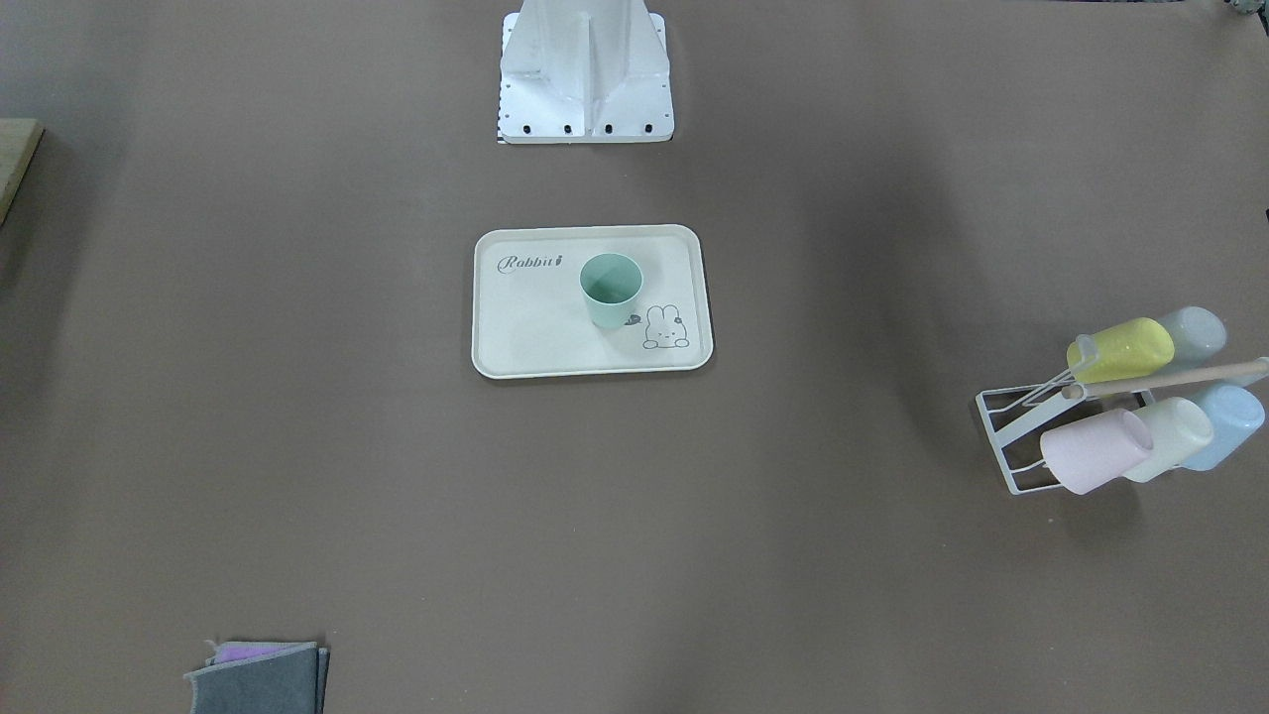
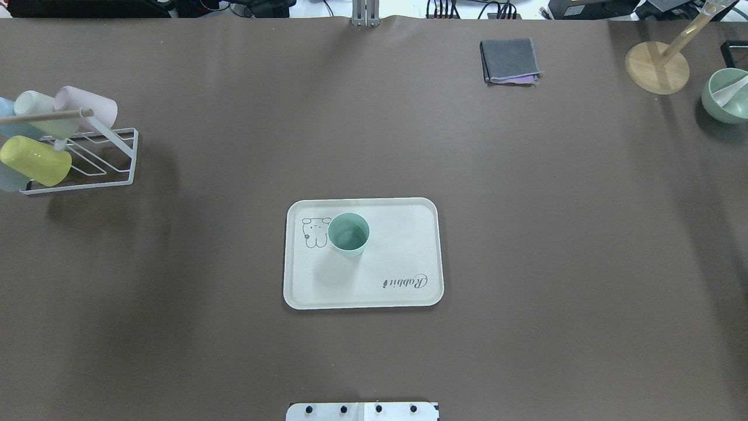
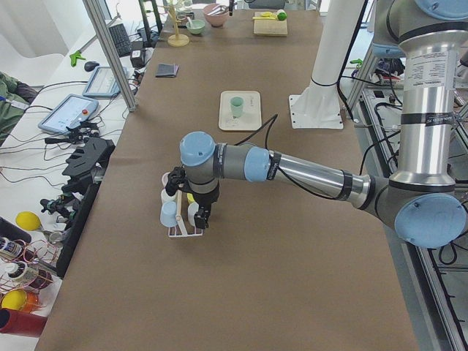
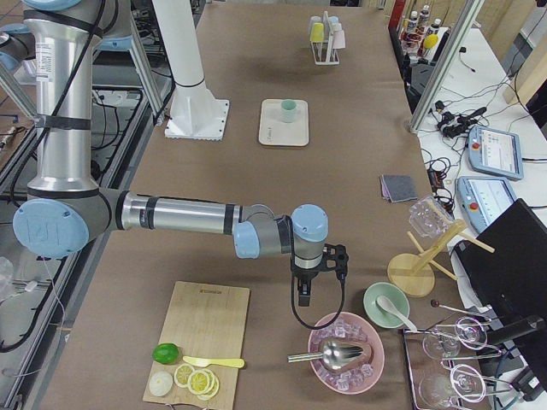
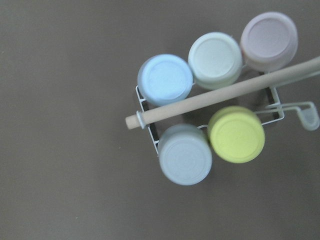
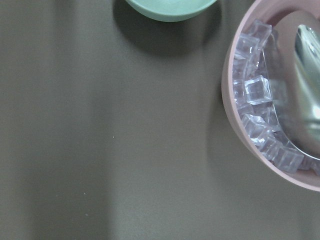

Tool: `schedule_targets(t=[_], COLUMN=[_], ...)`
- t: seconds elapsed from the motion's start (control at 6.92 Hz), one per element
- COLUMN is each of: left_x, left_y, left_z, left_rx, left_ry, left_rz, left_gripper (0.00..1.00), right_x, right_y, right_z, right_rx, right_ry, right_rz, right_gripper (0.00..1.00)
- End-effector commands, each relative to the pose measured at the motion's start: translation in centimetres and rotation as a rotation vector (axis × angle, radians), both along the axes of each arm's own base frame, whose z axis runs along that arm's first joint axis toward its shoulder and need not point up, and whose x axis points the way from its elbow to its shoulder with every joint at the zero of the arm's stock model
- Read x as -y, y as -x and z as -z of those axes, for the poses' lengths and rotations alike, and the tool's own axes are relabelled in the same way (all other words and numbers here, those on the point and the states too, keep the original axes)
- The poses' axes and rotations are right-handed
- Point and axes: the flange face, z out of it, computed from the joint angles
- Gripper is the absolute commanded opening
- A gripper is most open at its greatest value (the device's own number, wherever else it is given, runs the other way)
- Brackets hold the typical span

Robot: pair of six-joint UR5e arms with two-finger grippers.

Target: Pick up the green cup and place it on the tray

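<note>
The green cup point(image 1: 611, 288) stands upright on the cream tray point(image 1: 535, 332), next to the bunny drawing. It also shows in the overhead view point(image 2: 349, 234) on the tray point(image 2: 397, 257). Neither gripper is near it. My left gripper point(image 3: 199, 218) hangs over the cup rack point(image 3: 179, 232) at the table's left end. My right gripper point(image 4: 303, 299) hangs by the pink ice bowl point(image 4: 346, 350) at the right end. Both grippers show only in the side views, so I cannot tell whether they are open or shut.
The white wire rack point(image 5: 150, 140) holds several pastel cups. A grey folded cloth point(image 2: 508, 58), a wooden stand point(image 2: 657, 67) and a green bowl point(image 2: 727, 96) lie at the far right. A cutting board point(image 4: 205, 333) with lemon slices lies near the right arm.
</note>
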Motion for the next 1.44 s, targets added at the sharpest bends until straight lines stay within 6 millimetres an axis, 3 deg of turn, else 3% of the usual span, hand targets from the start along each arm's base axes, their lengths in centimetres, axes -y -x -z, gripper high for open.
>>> schedule_targets(t=[0.0,0.14,1.3], left_x=[-2.7,-3.8,-2.8], left_y=[4.0,4.6,4.4], left_z=[-6.2,-8.0,-4.4], left_rx=[-0.004,-0.010,-0.076], left_ry=[0.102,0.136,0.074], left_rz=[0.060,0.073,0.084], left_gripper=[0.99,0.99,0.99], right_x=[-0.1,-0.4,-0.7], right_y=[0.1,0.1,0.0], right_z=[-0.1,-0.4,-1.3], right_rx=[0.000,-0.003,-0.005], right_ry=[0.000,-0.016,-0.013], right_rz=[0.006,0.033,0.060], right_gripper=[1.00,1.00,1.00])
